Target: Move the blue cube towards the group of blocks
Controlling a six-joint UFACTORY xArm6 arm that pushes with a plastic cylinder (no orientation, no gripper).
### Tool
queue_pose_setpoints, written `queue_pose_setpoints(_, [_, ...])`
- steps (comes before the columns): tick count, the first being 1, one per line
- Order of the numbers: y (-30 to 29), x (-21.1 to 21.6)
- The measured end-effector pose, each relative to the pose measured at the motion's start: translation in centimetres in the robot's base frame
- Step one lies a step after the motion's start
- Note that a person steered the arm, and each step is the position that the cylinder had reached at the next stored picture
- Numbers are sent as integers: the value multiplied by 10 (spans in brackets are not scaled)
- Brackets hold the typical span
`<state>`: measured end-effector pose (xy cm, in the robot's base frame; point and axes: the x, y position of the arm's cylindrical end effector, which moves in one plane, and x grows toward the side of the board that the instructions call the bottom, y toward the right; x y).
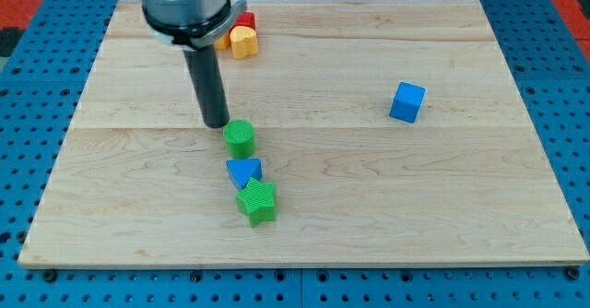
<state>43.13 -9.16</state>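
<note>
The blue cube (407,101) sits alone on the wooden board toward the view's right. A group of blocks lies left of centre: a green cylinder (240,138), a blue triangular block (244,171) just below it, and a green star (257,202) below that. My tip (217,124) rests on the board just up and left of the green cylinder, close to it, and far to the left of the blue cube.
A yellow block (242,41), a red block (245,20) and an orange block (223,41) sit together near the view's top, partly hidden behind the arm's body (184,4). The board (479,216) lies on a blue perforated surface.
</note>
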Motion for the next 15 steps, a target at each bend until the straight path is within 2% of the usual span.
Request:
queue_pose_setpoints(1, [35, 19])
queue_pose_setpoints(2, [36, 33])
queue_pose_setpoints(4, [248, 23])
queue_pose_setpoints(5, [294, -35])
queue_pose_setpoints(6, [303, -79])
queue_pose_setpoints(8, [202, 3])
queue_pose_setpoints(10, [166, 76])
queue_pose_setpoints(12, [144, 37])
queue_pose_setpoints(13, [111, 53])
queue_pose_setpoints(15, [107, 79])
